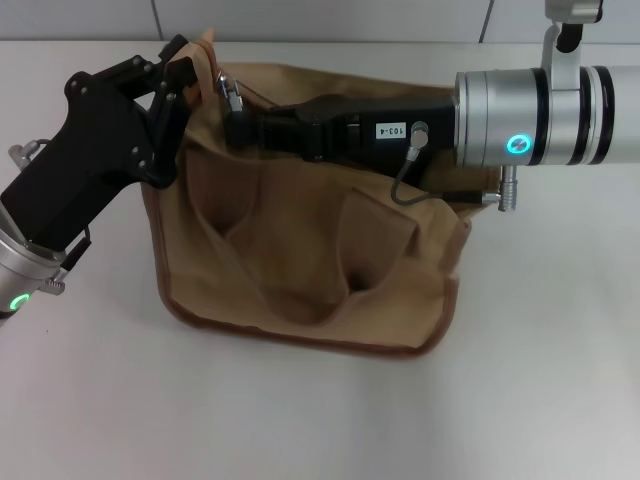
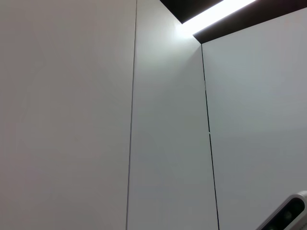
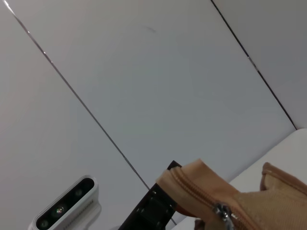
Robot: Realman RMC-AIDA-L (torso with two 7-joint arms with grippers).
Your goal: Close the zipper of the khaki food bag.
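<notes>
Left gripper [image 1: 190, 65]: black, at bag's top left corner, fingers pinched on the fabric edge there.
Khaki food bag [image 1: 310, 270]: on white table [image 1: 540, 380], centre, front pocket sagging open toward camera.
Zipper [image 3: 221, 211]: runs along bag's top edge; silver slider near left end, close to both grippers.
Right gripper [image 1: 236, 110]: reaches across bag top from the right, tip at the slider; can't tell if fingers are together or apart.
</notes>
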